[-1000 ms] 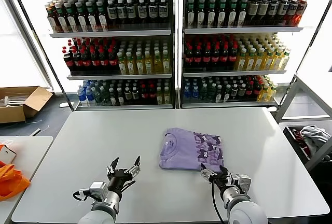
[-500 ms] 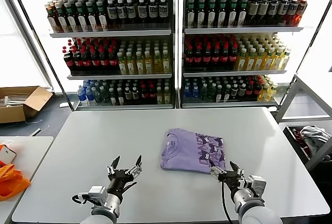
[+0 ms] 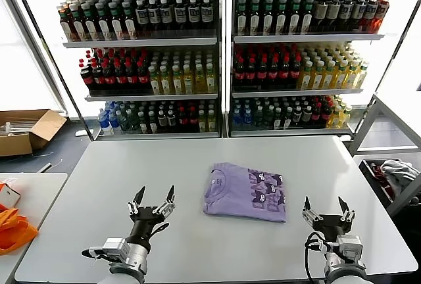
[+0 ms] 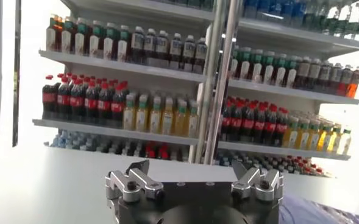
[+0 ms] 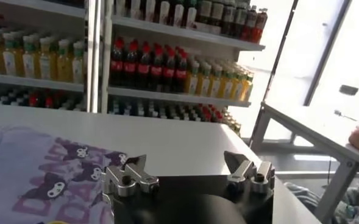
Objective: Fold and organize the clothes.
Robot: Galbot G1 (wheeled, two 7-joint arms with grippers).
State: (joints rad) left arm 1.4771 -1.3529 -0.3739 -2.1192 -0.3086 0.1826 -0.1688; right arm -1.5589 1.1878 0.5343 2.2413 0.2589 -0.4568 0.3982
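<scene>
The lavender T-shirt (image 3: pixel 245 191) lies folded into a flat rectangle near the middle of the white table (image 3: pixel 197 159), its dark purple print facing up. It also shows in the right wrist view (image 5: pixel 39 176). My left gripper (image 3: pixel 152 202) is open and empty, low at the table's front, left of the shirt. My right gripper (image 3: pixel 327 208) is open and empty, at the front right, clear of the shirt's near right corner. In the wrist views both the left gripper (image 4: pixel 194 173) and the right gripper (image 5: pixel 188 164) stand wide apart with nothing between them.
Shelves of drink bottles (image 3: pixel 217 54) stand behind the table. An orange cloth (image 3: pixel 14 228) lies on a side table at the left. A bin with a grey-white heap of clothes (image 3: pixel 395 172) stands at the right. A cardboard box (image 3: pixel 26 129) sits on the floor, far left.
My right gripper has risen from beside the shirt's near right corner and drawn back to the right. My left gripper has shifted slightly. The shirt lies a little flatter.
</scene>
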